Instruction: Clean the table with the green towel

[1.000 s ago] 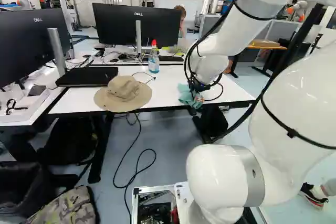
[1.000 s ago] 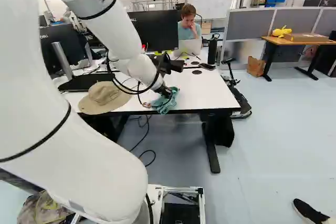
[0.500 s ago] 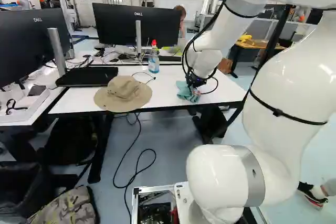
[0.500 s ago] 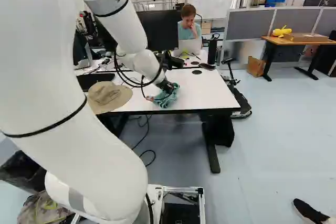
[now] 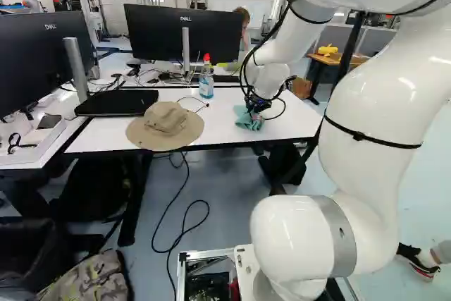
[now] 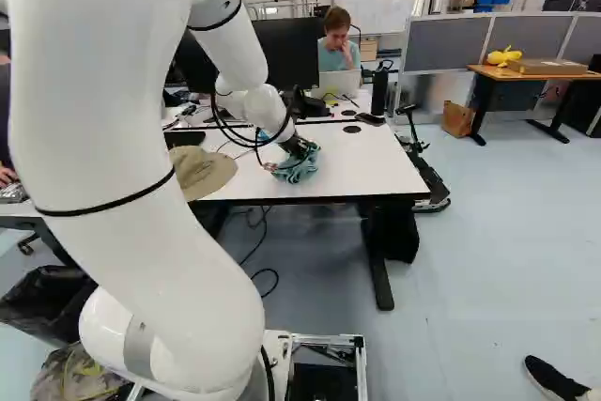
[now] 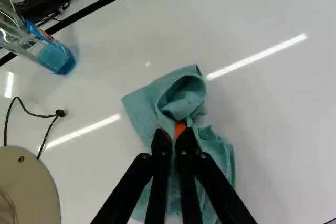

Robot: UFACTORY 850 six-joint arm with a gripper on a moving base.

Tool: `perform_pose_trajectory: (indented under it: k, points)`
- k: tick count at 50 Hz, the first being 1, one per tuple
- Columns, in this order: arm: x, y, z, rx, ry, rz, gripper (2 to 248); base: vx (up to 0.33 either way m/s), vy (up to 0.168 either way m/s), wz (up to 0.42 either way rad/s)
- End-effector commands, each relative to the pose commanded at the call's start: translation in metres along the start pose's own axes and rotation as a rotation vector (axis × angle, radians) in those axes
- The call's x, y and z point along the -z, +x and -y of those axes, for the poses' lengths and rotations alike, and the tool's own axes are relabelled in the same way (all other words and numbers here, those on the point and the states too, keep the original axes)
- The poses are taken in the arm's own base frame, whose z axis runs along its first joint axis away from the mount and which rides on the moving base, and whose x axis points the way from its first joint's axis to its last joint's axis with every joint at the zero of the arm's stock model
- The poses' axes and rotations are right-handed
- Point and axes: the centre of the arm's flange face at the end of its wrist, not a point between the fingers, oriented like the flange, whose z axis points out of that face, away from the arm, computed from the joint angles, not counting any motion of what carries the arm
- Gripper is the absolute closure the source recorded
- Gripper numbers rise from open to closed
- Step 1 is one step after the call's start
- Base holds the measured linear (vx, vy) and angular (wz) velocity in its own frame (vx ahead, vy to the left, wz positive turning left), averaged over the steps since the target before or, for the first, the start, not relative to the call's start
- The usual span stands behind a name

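Observation:
Over the right part of the white table, my gripper points down at the green towel. In the right base view the towel lies bunched near the table's front edge, under the wrist. The wrist view shows the gripper with its fingers close together, shut on the towel; cloth spreads ahead of and on both sides of them.
A tan hat lies left of the towel, its cord on the tabletop. Behind stand a spray bottle with blue liquid, a monitor and a black laptop. A black bottle stands at the table's back right.
The arm has swung, carrying the gripper and towel slightly left and away from the front edge in the left base view. The base has not moved.

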Motion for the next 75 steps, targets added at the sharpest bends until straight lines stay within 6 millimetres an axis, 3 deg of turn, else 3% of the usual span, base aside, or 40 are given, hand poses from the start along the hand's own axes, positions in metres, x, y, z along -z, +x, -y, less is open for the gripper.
perform_pose_trajectory:
  k: [14, 30, 55, 75]
  points:
    - [0.003, -0.009, 0.020, 0.035, 0.027, 0.008, 225, 0.000, 0.000, 0.000]
    - [0.021, -0.033, 0.023, 0.055, 0.040, 0.019, 225, 0.000, 0.000, 0.000]
    - [0.052, -0.071, 0.009, 0.061, 0.043, 0.024, 225, 0.000, 0.000, 0.000]
    - [0.071, -0.093, -0.015, 0.032, 0.022, 0.014, 225, 0.000, 0.000, 0.000]
